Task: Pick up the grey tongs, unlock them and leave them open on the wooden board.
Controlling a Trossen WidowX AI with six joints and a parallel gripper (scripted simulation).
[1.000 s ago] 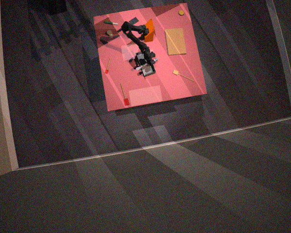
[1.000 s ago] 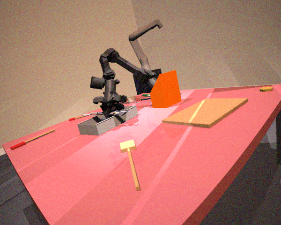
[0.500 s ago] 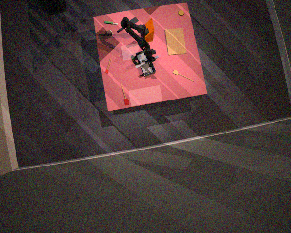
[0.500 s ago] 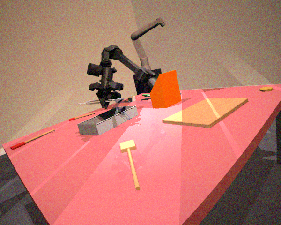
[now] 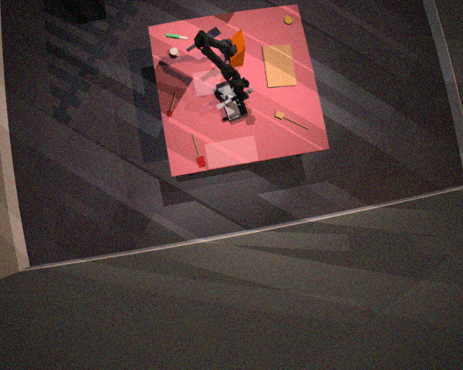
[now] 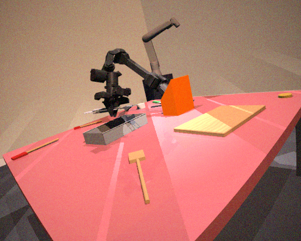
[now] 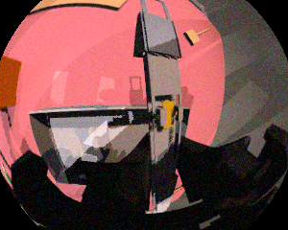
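Observation:
My gripper [image 5: 235,99] [image 6: 113,114] [image 7: 158,134] is shut on the grey tongs [image 5: 222,105] [image 6: 95,111] [image 7: 164,72] and holds them roughly level, a little above the roasting tin [image 6: 111,137] [image 7: 86,110]. The tongs look narrow, with their arms close together. In the wrist view they run up the picture, with a wire loop at the top end and a yellow part [image 7: 169,114] near the fingers. The lock's state cannot be told. The wooden board [image 5: 279,65] [image 6: 217,119] [image 7: 77,6] lies flat, well away from the gripper, with nothing on it.
An orange block [image 5: 238,48] [image 6: 177,98] [image 7: 5,83] stands between the arm's base and the board. A wooden paddle [image 5: 279,115] [image 6: 137,156] [image 7: 192,37] lies near the tin. Two red-ended tools [image 5: 200,161] [image 6: 19,155] lie beyond it. A white cup [image 5: 174,52] stands near the arm's base.

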